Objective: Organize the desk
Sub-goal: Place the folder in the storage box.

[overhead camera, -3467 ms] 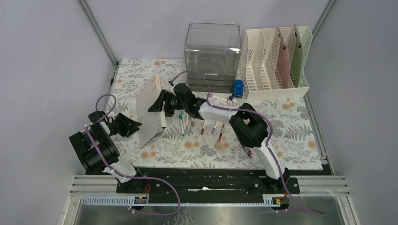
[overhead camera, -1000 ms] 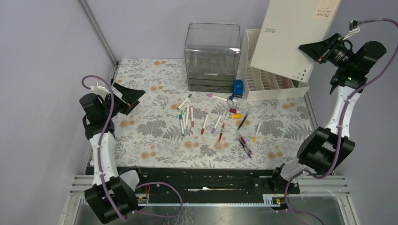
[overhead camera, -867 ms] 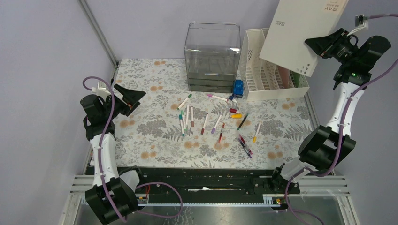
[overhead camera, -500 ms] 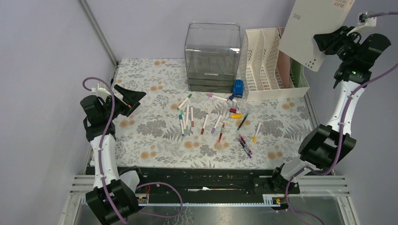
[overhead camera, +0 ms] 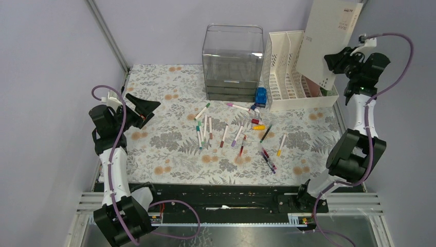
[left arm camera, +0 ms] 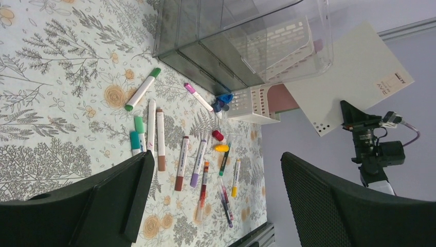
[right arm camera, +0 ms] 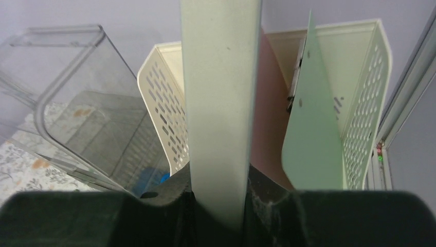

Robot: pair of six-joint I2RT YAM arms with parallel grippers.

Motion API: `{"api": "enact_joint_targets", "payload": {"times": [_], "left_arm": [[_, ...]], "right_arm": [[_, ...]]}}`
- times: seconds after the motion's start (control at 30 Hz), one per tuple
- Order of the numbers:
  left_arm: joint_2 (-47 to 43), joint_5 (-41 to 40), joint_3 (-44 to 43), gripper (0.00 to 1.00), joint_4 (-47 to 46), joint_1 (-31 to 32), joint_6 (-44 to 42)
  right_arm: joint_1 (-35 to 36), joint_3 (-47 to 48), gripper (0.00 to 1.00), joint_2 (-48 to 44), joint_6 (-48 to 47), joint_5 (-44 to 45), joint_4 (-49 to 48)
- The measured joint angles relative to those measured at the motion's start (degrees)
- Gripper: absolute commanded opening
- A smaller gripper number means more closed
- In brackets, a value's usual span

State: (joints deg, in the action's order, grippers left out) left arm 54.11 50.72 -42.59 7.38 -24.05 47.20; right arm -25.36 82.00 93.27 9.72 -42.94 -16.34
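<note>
Worktop point(overhead camera: 169, 154), covered in floral cloth, lies below both arms, with loose markers point(overhead camera: 224, 136) scattered at mid-surface. Left end effector point(overhead camera: 147, 109) hangs wide open and empty above the left edge. Right end effector point(overhead camera: 333, 59) clamps a white folder point(overhead camera: 329, 36) upright over the file rack point(overhead camera: 280, 77).

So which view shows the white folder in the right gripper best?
Left wrist: the white folder shows its broad face, label and holes, pinched at one edge by the right gripper. Top external shows it angled over the file rack; right wrist, only its edge.
</note>
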Motion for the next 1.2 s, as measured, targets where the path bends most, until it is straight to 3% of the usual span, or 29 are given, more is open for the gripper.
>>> {"api": "enact_joint_targets", "payload": {"times": [0.6,0.93,1.2], "left_arm": [[0.13,-0.52,1.09,0.99,-1.14,0.07,0.83],[0.46,-0.63,1.95,0.99,-2.62,0.15,1.51],[0.44,-0.70,3.15,0.99,-3.26,0.17,1.62]], "right_arm": [[9.05,-17.40,0.00,-5.57,-6.51,14.03,-12.76],[11.76,-20.17,0.00,-7.85,-7.48,17.27,-19.45],[14.49,-20.92,0.10,-5.92,-7.93,20.79,-20.83]]}}
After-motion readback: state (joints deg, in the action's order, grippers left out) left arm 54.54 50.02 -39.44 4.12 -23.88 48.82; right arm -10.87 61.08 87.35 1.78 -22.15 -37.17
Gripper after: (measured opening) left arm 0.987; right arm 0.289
